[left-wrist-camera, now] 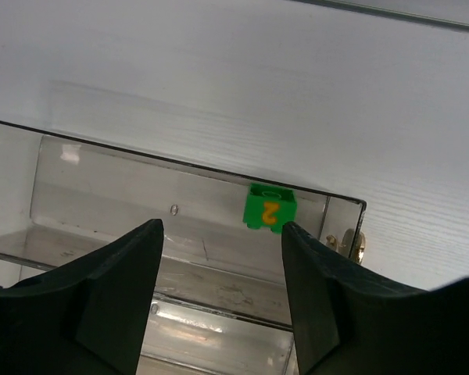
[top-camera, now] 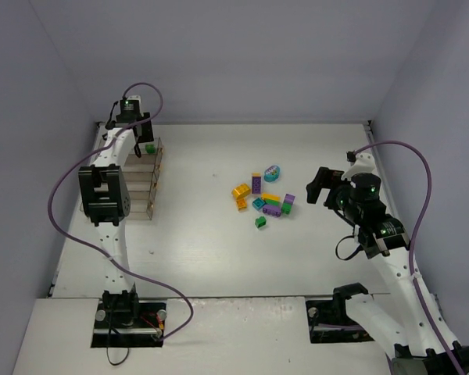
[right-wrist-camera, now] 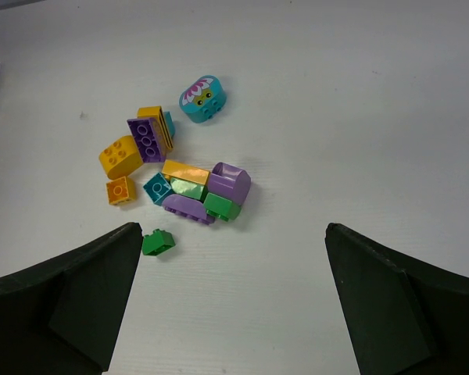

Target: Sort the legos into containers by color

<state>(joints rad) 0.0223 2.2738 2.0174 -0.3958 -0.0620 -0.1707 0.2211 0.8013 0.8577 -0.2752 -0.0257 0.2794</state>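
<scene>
The left gripper (left-wrist-camera: 221, 226), jaws apart and empty, hangs over the end compartment of the clear plastic four-compartment box (left-wrist-camera: 102, 183), where a small green plastic brick (left-wrist-camera: 269, 208) shows at the far wall. Further right lies the pile of small coloured plastic bricks (right-wrist-camera: 184, 183), with the right gripper (right-wrist-camera: 230, 234) spread wide and empty to the right of it. The bricks look light, rigid and slick, so they are best pinched across flat opposite sides.

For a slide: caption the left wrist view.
Open left gripper over the clear container, green brick marked 2 at its far wall.
</scene>
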